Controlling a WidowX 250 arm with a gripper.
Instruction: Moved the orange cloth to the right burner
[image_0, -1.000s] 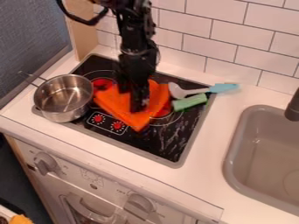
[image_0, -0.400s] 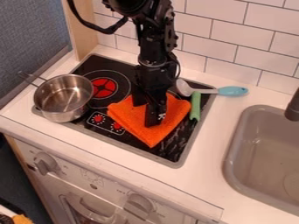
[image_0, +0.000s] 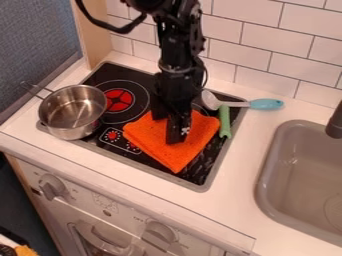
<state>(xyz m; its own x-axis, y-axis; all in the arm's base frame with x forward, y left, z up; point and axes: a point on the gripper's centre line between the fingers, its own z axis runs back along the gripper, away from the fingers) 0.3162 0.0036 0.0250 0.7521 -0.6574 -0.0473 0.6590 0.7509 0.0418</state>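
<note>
Orange cloth lies under the jaws, over the right burner

The black gripper (image_0: 171, 131) is low over the stove (image_0: 206, 183), and its jaws come down onto the orange cloth (image_0: 176, 152). The cloth spreads around them on the cooktop, with one corner pointing away in front, and it covers most of the right burner. Whether the jaws are clenched on the fabric or released, I cannot tell.

To the left of the jaws is the left burner (image_0: 119, 100), with its red centre visible, and farther left is the metal pot (image_0: 72, 111). Just beside the cloth, to the right of the jaws, lies the green object (image_0: 224, 121). Behind it, the utensil with the blue handle (image_0: 266, 104) reaches over the stove's edge. The sink (image_0: 264, 189) is well apart from the jaws, to the right.

Compared with the first frame, the jaws and the cloth are more to the right, and the left burner is now uncovered. The green object has turned to point towards the front, and the utensil has shifted slightly. The pot remains in its same place.
</note>
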